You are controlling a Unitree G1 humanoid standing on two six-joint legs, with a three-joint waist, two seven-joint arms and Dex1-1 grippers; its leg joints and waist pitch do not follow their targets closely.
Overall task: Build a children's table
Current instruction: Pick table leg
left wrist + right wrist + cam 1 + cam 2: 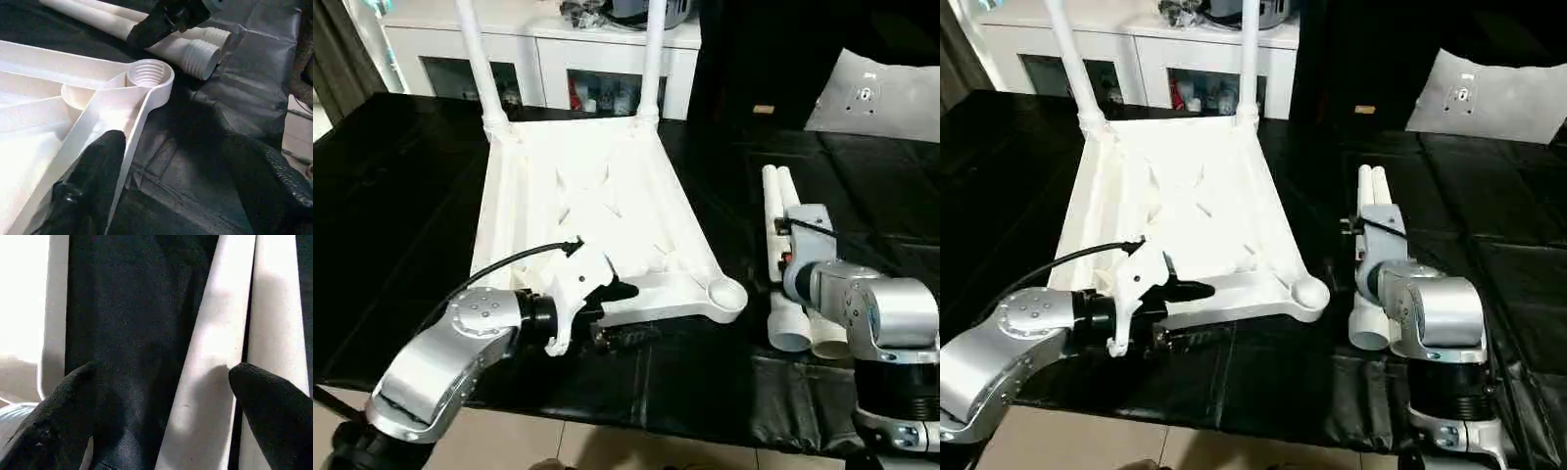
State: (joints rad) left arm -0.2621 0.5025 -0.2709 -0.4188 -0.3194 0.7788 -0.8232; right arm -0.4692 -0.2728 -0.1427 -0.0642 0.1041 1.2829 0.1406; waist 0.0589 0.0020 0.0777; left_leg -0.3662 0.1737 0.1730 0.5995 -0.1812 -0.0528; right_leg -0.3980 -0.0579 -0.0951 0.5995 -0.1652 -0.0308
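Lighting: we note even overhead room light. Glare sheens the black table cover (705, 392); the white tabletop (597, 206) overexposes. Wrist close-ups soft, near fingers blurred.

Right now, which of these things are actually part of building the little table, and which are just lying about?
Part of the job:
- white plastic tabletop, upside down, ribbed underside showing
- two white tube legs already standing in its far corners
- two loose white tube legs lying side by side on the black cover
- empty round corner socket

Just lying about:
- white cabinets with glass doors
- flat grey-white panel with small holes
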